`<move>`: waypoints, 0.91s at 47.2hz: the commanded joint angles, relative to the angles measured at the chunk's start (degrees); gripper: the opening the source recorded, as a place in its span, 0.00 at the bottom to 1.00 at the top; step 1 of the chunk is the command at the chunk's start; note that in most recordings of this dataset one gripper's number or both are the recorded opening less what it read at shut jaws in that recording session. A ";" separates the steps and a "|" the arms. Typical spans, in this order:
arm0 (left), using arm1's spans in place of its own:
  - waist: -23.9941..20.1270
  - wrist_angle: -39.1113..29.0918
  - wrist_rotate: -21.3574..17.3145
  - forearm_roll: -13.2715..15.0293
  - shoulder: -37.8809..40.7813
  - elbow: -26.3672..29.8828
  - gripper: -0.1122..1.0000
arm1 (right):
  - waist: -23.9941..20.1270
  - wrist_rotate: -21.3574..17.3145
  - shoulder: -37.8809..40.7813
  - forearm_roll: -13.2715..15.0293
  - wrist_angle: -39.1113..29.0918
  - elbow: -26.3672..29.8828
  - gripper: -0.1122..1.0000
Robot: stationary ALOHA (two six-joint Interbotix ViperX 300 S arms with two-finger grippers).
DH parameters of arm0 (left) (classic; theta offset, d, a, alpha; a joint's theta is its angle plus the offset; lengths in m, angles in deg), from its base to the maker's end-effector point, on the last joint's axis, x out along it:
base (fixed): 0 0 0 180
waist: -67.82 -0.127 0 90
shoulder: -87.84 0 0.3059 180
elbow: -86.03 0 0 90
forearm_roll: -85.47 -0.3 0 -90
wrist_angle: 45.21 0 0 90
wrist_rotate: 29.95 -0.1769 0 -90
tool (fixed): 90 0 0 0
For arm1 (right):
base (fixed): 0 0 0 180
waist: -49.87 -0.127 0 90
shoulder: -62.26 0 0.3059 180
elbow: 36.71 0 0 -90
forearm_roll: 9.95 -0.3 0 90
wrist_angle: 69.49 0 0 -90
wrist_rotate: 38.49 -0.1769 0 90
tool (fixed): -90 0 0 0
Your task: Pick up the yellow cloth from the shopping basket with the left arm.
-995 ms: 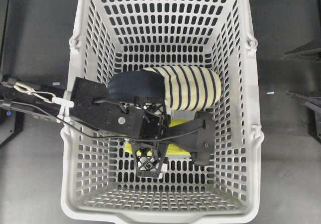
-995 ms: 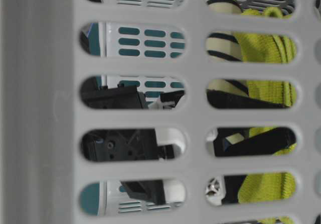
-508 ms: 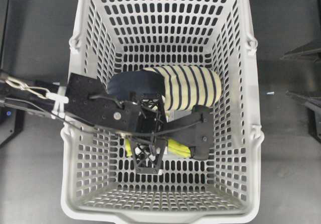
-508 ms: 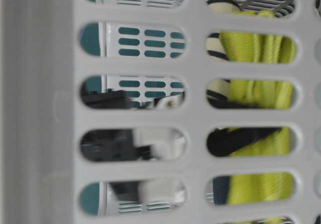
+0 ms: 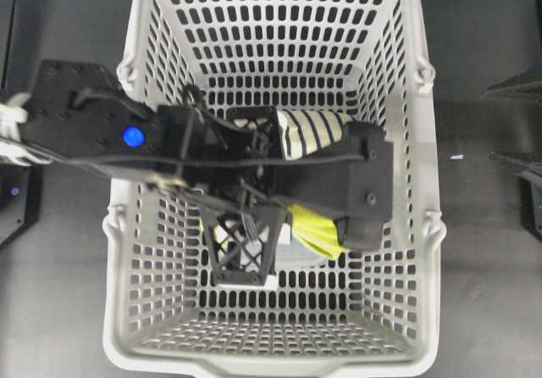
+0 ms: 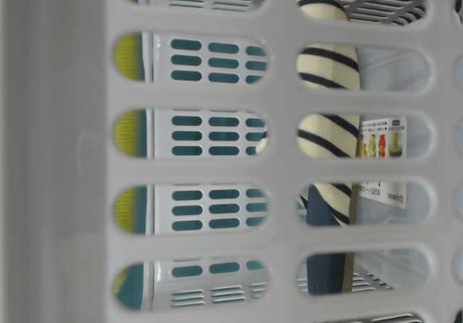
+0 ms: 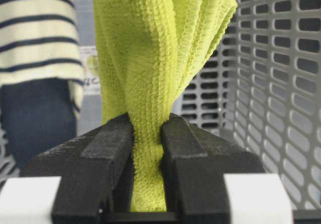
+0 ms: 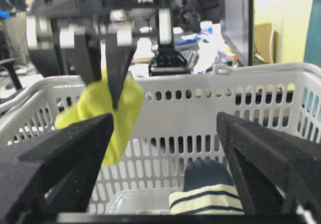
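The yellow cloth [image 7: 150,43] hangs bunched from my left gripper [image 7: 147,133], whose jaws are shut on its narrow fold. In the overhead view the left arm, with its blue light [image 5: 131,136], sits high over the light-grey shopping basket [image 5: 398,251]. There the cloth [image 5: 318,230] shows between the lattice finger [image 5: 241,255] and the other finger. In the right wrist view the cloth [image 8: 108,113] dangles at about the height of the basket's rim. My right gripper [image 8: 165,148] is open and empty, outside the basket's right side [image 5: 512,128].
A cream slipper with navy stripes [image 5: 313,132] lies on the basket floor, partly under the arm; it also shows in the table-level view [image 6: 325,135]. A clear plastic pack [image 8: 135,204] with a printed label [image 6: 380,138] lies beside it. The slotted walls [image 8: 200,113] stand close around.
My left gripper has risen from the basket floor with the yellow cloth pinched in it. The gripper has gone up out of the table-level view, but the cloth still shows at its left. The slipper stays put.
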 commanded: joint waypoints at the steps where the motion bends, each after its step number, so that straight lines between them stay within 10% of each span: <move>1: -0.62 -0.44 0.09 -0.18 -1.32 2.29 0.21 | 0.00 0.00 0.35 -0.18 0.26 0.35 0.81; 43: -2.11 -0.44 0.26 -0.18 -1.14 2.20 0.21 | 0.09 0.00 0.26 -0.18 0.26 -0.18 0.81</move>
